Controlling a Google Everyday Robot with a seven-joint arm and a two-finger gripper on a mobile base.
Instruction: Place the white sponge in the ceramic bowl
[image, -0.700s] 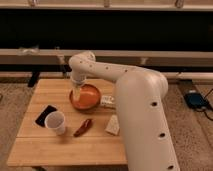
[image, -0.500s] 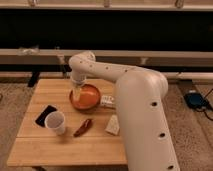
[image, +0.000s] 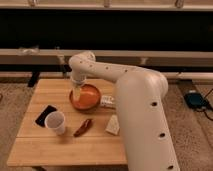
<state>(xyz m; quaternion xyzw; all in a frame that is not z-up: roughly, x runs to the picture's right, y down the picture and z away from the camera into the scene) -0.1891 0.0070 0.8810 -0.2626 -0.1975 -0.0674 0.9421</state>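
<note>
Hand (image: 77, 93) hangs over the left rim of the orange ceramic bowl (image: 92, 103); if it is open or closed, I cannot tell. White sponge (image: 113, 125) lies on the bench (image: 50, 92), right of the hand and nearer the camera, outside the bowl.

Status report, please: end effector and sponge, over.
End effector above ceramic bowl rim. White sponge on table, outside bowl. White packet beside bowl.

On the tabletop (image: 60, 150), the tool (image: 77, 91) hangs over the bowl (image: 91, 99) at its 9 o'clock rim; packet (image: 106, 101) at 3, sponge (image: 113, 125) at 5, cup (image: 55, 121) at 7.
</note>
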